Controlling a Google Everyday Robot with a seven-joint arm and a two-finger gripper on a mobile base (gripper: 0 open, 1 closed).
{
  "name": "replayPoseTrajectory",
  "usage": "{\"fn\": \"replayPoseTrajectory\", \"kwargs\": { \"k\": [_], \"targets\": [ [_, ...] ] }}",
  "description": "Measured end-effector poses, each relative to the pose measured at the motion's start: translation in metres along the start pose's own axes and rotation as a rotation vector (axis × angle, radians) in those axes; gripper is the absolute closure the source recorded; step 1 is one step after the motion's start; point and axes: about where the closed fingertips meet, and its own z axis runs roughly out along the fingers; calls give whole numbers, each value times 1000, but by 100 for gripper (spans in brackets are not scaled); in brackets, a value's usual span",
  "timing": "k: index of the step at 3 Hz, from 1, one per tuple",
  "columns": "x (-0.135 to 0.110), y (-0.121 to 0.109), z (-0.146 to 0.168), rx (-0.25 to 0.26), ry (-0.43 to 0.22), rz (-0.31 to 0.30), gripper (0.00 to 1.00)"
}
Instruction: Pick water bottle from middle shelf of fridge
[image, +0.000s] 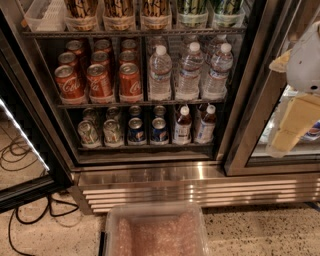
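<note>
Clear water bottles (189, 75), three in front, on middle shelf (100, 105); gripper (292, 127) at right, grip unclear.

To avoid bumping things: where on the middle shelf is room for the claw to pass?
Free: only the open front and the thin gap above the caps of the water bottles, under the top rack. Crowded: bottles packed, cola cans at their left, fridge wall at their right. Claw: outside, far right.
</note>
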Motion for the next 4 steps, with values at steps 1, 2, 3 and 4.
{"fn": "replayPoseTrajectory", "kwargs": {
  "k": [1, 2, 3, 4],
  "targets": [
    [-16, 14, 33, 11, -49, 48, 0],
    [-44, 14, 70, 33, -145, 76, 0],
    [-44, 14, 70, 33, -145, 76, 0],
    [-57, 19, 86, 42, -209, 122, 0]
  ]
}}
